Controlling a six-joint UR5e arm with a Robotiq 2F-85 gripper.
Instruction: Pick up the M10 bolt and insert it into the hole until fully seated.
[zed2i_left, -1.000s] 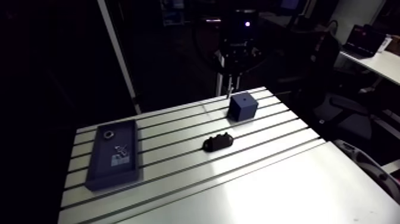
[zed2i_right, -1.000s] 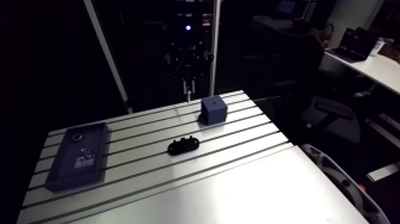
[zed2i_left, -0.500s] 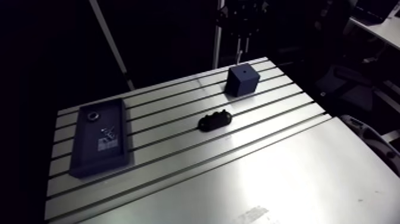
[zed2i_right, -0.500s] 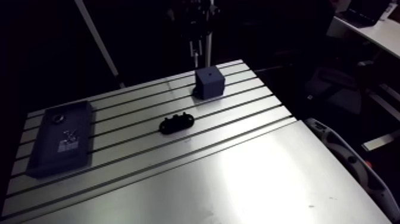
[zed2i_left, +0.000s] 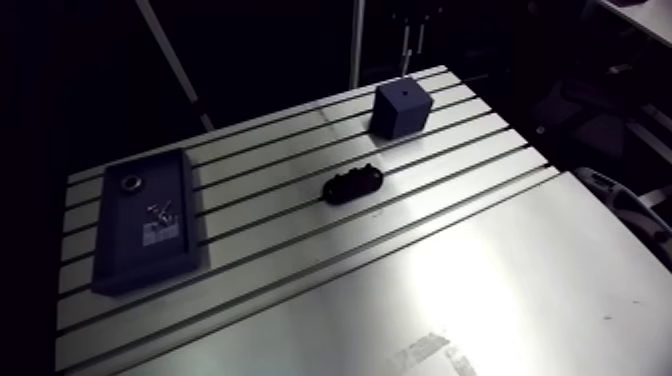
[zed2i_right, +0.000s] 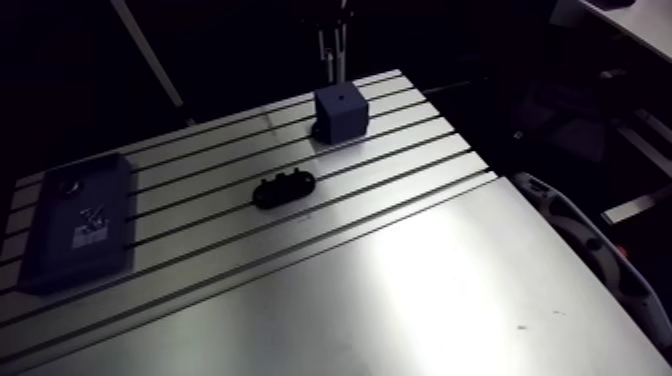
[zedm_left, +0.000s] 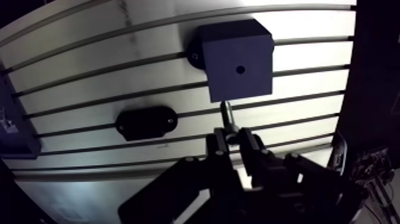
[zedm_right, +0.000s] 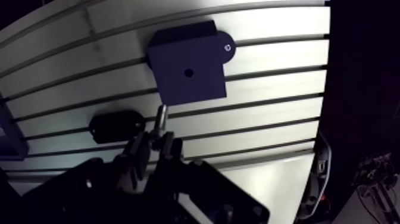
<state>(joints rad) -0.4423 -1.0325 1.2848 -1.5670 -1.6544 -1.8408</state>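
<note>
From my station I see the two-finger gripper clamped on the slim, silvery metal M10 bolt. Its fingers are drawn in against the bolt's lower part, and the shank sticks out ahead of them. In the wrist view the bolt's free end lies just beside the near edge of the dark blue cube-shaped block. It is apart from the small round hole in the middle of the block's top face, and I can see that hole open and dark. I cannot tell how high the bolt's tip hangs over the table. The block stands on the slotted aluminium table close to its far edge, with a small round foot carrying a screw at one bottom corner. A black oblong part with rounded ends lies flat across the slots, near the block and off to one side of the gripper. In the arm view a shallow dark blue rectangular tray sits well apart from both, towards the other end of the table. It holds a small metal ring, a few tiny pale pieces that I cannot make out, and a pale label.
</note>
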